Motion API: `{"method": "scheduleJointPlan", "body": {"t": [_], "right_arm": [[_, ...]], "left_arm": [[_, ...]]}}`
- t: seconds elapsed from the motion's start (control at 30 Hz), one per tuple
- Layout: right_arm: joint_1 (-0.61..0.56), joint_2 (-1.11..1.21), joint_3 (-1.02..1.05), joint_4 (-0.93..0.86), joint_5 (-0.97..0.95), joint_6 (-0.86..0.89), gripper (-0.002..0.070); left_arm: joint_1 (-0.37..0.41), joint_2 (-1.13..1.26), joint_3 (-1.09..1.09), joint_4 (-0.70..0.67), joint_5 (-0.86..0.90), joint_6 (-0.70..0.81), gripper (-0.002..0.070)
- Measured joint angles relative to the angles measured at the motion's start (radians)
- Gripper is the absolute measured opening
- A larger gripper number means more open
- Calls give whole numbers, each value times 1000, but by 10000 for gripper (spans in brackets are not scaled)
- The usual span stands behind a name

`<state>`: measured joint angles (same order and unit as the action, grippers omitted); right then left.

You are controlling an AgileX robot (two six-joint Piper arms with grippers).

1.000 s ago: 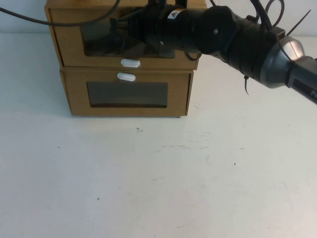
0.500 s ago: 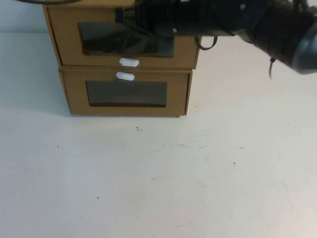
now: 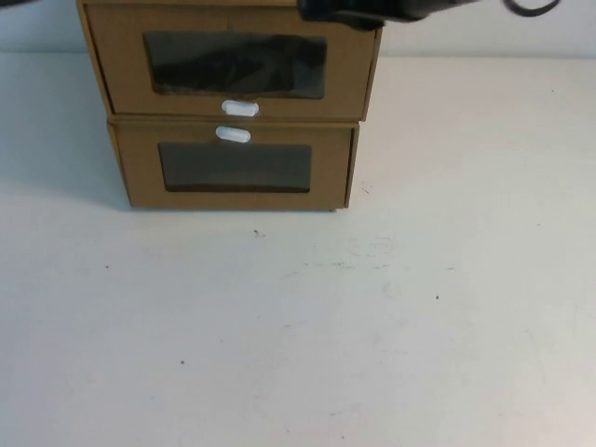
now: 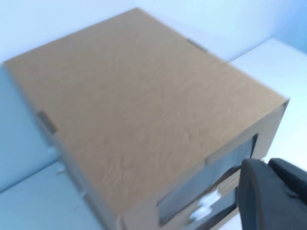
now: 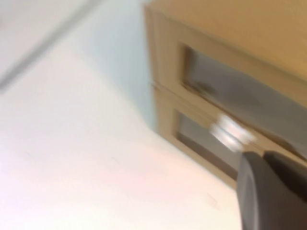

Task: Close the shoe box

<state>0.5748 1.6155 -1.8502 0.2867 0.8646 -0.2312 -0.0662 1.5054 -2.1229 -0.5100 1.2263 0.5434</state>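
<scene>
The shoe box (image 3: 233,65) is the upper of two stacked brown boxes, with a dark window and a white tab (image 3: 239,108) below it. Its front stands about in line with the box beneath. From above, the left wrist view shows its plain lid (image 4: 139,105) and window edge. My left gripper (image 4: 271,191) hovers over the box's front corner, apart from it. My right gripper (image 5: 271,189) is well away from the white tabs (image 5: 230,132). Only a dark piece of the right arm (image 3: 372,9) shows in the high view, at the top edge.
The lower brown box (image 3: 233,172) has its white tab (image 3: 233,135) above its window and stands on the white table (image 3: 298,326). Open table surface stretches in front of and to the right of the stack.
The right arm, which covered the upper box's window a second ago, has pulled up and away to the top edge. The upper box's window now shows in full.
</scene>
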Motion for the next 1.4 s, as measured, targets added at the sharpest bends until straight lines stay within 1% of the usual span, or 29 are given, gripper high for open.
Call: {"method": "scheduleJointPlan", "body": {"t": [0.1,0.17,0.27,0.37,0.47,0.57,0.7,0.93,1.1,1.13,1.27,1.4], "right_arm": [[-33,-47,8,-111,80,67,-11],[-68,-89,38,-148,102,90,-11],[-120,-164,124,-168,102,99,-11],[-159,-242,231,-170,90,120,-11],[-172,-334,351,-154,50,130,-11],[-172,-456,479,-140,-10,157,-11],[-172,-619,662,-142,-127,199,-11],[-172,-879,945,-168,-284,258,-11],[-172,-1071,1149,-168,-457,289,-11],[-172,-1113,1193,-156,-493,293,-11],[-172,-1257,1363,-105,-637,313,-11],[-172,-1344,1518,-50,-792,318,-11]], "left_arm": [[0,-207,269,65,-123,20,-5],[0,-376,469,95,-247,27,-5],[0,-623,748,107,-425,31,-5],[0,-858,1004,106,-542,27,-5],[0,-1082,1240,106,-640,27,-5],[0,-1281,1416,106,-726,22,-5],[0,-1489,1560,106,-804,-21,-5],[0,-1521,1690,104,-824,19,-5],[0,-1521,1836,77,-961,23,-5],[0,-1521,1868,63,-990,23,-5],[0,-1521,1997,-68,-1112,23,-5],[0,-1521,2092,-118,-1152,23,-5]]}}
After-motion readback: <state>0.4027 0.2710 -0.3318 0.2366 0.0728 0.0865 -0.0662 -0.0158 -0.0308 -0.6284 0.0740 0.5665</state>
